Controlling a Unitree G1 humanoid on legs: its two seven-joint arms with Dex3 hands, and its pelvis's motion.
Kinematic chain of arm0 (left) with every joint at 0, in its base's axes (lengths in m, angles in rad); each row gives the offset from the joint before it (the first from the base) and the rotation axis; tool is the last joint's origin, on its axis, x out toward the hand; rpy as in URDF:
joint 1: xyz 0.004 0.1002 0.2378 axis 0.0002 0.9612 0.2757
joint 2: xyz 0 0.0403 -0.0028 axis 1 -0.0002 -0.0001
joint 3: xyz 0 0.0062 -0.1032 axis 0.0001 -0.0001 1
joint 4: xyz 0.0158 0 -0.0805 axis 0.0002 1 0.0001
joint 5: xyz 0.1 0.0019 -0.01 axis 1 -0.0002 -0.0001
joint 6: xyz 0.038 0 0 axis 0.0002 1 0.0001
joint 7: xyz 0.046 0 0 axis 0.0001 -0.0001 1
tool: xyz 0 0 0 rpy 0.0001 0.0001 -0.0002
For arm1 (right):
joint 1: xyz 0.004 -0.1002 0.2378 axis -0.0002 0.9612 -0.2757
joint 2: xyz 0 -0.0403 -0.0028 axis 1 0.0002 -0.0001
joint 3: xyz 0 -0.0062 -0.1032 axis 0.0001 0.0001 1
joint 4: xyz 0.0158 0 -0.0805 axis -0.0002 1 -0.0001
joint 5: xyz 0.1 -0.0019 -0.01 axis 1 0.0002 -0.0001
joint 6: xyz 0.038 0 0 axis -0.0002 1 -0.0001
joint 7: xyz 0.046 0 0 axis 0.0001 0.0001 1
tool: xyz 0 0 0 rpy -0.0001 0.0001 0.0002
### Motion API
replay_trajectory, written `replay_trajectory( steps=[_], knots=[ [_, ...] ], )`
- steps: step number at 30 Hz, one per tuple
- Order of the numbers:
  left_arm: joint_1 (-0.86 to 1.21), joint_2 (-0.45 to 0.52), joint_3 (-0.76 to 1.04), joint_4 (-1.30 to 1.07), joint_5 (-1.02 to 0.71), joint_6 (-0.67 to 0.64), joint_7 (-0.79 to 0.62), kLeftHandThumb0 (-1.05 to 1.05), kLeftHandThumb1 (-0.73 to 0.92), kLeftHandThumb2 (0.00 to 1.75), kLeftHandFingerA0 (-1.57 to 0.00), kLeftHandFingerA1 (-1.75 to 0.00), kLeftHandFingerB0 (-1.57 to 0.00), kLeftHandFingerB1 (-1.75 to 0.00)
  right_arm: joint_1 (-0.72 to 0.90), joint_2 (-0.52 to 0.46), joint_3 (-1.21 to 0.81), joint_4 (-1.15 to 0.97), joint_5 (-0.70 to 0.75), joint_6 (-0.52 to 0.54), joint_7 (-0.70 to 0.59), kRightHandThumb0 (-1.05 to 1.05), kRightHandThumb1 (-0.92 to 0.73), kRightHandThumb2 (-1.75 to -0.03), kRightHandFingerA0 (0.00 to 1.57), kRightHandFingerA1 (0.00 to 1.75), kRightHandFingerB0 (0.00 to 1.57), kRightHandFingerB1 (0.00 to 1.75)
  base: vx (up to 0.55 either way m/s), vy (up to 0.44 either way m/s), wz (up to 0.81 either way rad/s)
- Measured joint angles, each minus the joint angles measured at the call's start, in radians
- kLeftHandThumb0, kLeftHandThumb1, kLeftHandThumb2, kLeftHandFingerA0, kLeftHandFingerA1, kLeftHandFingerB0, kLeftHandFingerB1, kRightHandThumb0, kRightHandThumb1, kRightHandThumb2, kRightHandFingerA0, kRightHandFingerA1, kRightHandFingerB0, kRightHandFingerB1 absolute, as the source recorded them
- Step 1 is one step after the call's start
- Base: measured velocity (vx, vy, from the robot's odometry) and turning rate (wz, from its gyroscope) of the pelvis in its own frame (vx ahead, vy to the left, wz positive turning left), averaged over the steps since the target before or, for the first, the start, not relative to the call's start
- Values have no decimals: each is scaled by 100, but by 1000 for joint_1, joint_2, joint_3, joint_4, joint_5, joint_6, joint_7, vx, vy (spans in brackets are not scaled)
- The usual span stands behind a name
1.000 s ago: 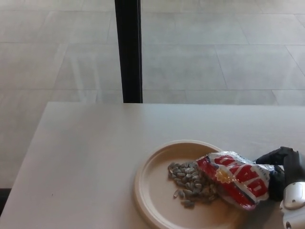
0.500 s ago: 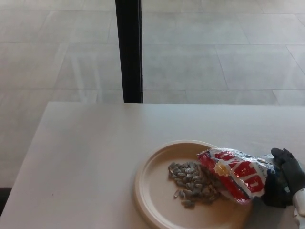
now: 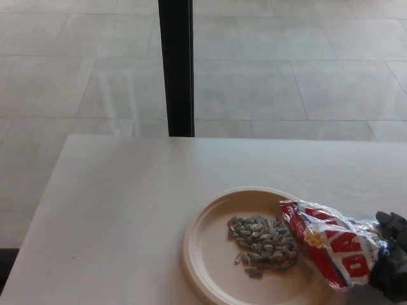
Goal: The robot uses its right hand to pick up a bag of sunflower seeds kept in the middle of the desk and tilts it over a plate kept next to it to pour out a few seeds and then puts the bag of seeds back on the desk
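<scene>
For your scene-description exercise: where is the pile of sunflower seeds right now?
In the head view, the sunflower seeds lie on the plate, right of its centre, just left of the bag's open mouth.

- The desk (image 3: pixel 127 210) fills the lower part of the head view; the tiled floor (image 3: pixel 286 76) lies behind it.
- A pillar (image 3: pixel 176 67) stands on the floor behind the desk's far edge, left of centre.
- The plate (image 3: pixel 203 241) sits on the desk, near its front edge, right of centre.
- A pile of sunflower seeds (image 3: pixel 262 244) lies in the plate, right of its middle.
- The bag of sunflower seeds (image 3: pixel 334 241) lies right of the pile, its left end over the plate's right rim.
- The right hand (image 3: pixel 393 260) is at the bag's right end, at the picture's right edge.
</scene>
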Motion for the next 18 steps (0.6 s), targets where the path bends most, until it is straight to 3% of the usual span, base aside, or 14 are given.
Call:
replay_trajectory(
  steps=[1, 2, 4, 10, 11, 14, 15, 16, 17, 18],
  knots=[
    [-1, 0, -1, 2, 1, 0, 1, -60, 80, 77, -24, -70, -21, -56, 24, -34, -10, -28, 10, -8, 20, -73, -45, -83, 0, 32, 0, 9, 0, 0, 0],
    [-2, 0, -2, 4, 1, 0, 2, -34, 62, 119, -18, -62, -12, -56, 43, -57, -23, -50, 20, -16, 34, -74, -46, -84, 0, 29, 0, 7, 0, 0, 0],
    [-3, 0, -2, 11, 1, 0, 3, -34, 63, 120, -15, -61, -9, -56, 85, -100, -60, -95, 39, -37, 58, -81, -52, -84, 0, 22, 0, 0, 0, 0, 0],
    [-4, 0, 10, 12, -4, -1, 2, -34, 64, 120, -16, -62, -11, -56, 176, -173, -205, -196, 96, -75, 102, -84, -50, -86, 0, 24, 0, 0, 0, 0, 0],
    [-1, 0, 11, 10, -4, -1, 1, -59, 79, 78, -23, -69, -22, -57, 185, -179, -225, -205, 105, -80, 109, -82, -40, -67, 0, 0, 0, 0, 0, 0, 0],
    [4, 0, 6, 8, -2, -4, 3, -57, 80, 78, -24, -69, -22, -56, 213, -209, -289, -223, 133, -94, 131, -78, -39, -66, 0, 0, 0, 0, 0, 0, 0],
    [5, 0, 5, 8, -1, -5, 3, -34, 62, 119, -17, -61, -11, -56, 218, -216, -304, -225, 141, -98, 138, -79, -38, -66, 0, 0, 0, 0, 0, 0, 0],
    [3, 0, 3, 8, -1, -5, 4, -34, 62, 119, -17, -61, -11, -56, 229, -230, -327, -224, 151, -104, 148, -77, -38, -65, 0, 0, 0, 0, 0, 0, 0],
    [4, 0, 3, 7, -1, -5, 4, -34, 63, 120, -17, -61, -11, -56, 243, -252, -364, -214, 163, -113, 160, -76, -45, -81, 0, 23, 0, 0, 0, 0, 0],
    [5, 1, 3, 7, -1, -5, 4, -33, 64, 120, -17, -61, -11, -56, 251, -261, -386, -210, 171, -117, 165, -79, -45, -82, 0, 24, 0, 0, 0, 0, 0]
  ],
)
